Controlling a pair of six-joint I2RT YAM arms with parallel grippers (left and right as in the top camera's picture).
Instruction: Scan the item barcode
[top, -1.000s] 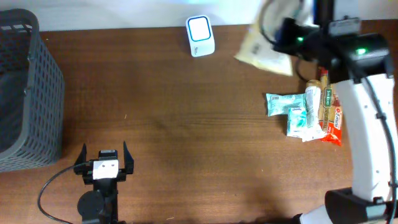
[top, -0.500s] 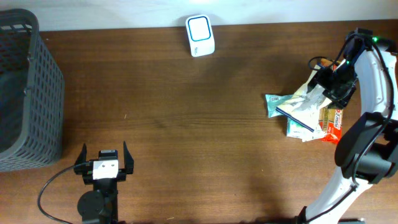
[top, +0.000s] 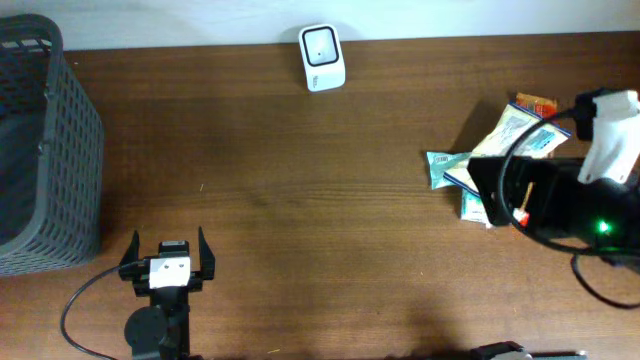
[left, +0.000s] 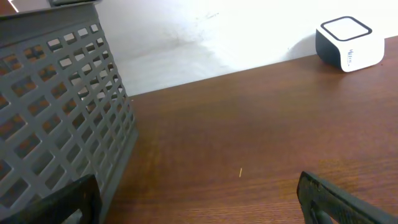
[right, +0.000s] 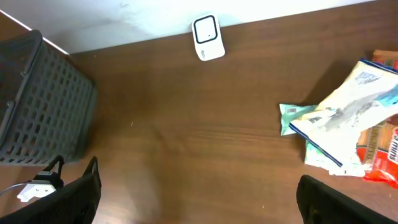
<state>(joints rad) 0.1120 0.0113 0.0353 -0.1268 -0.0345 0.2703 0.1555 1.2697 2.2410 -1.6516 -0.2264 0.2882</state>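
Part of the heap of snack packets (top: 478, 178) at the right of the brown wooden table (top: 300, 200) is lying hidden under the black and white right arm (top: 570, 195) in the overhead view. Print on the packets is showing too small to read, so no barcode is making itself out. The flat white pouch with a blue edge (right: 348, 106) is lying tilted on top of that heap, resting across a pale green packet (right: 298, 115) and beside red-orange ones (right: 385, 155), well apart from the white box-shaped scanner (top: 322, 57) at the far edge. The dark grey plastic lattice basket (top: 40, 150) at the left is running off frame, its inside showing only shadow. The right gripper (right: 199, 202) is hanging with fingers spread wide, grasping nothing; the left gripper (top: 168, 240) at the near left is gaping likewise.
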